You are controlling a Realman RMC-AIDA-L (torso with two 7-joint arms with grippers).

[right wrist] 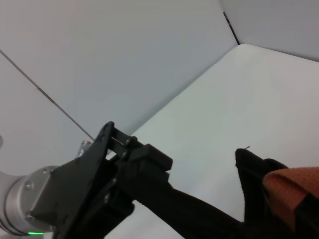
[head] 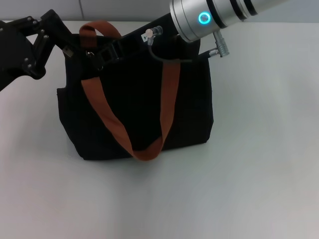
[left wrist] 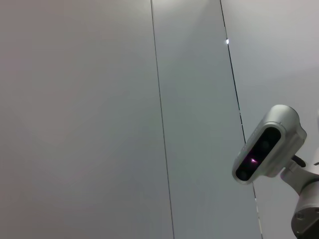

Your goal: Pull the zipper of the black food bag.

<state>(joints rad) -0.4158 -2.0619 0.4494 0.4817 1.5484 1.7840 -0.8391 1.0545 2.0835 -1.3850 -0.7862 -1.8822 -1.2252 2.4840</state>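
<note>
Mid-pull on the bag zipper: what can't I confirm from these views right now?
- Zipper pull tab: not discernible in any view; in the head view the right arm covers the top edge of the black food bag.
- Right gripper: hard to make out in the head view against the black bag.
- Left gripper: at the bag's top left corner; what its fingers pinch is lost against black fabric.
- Left wrist view: shows only wall panels and the right arm with its wrist camera.
</note>
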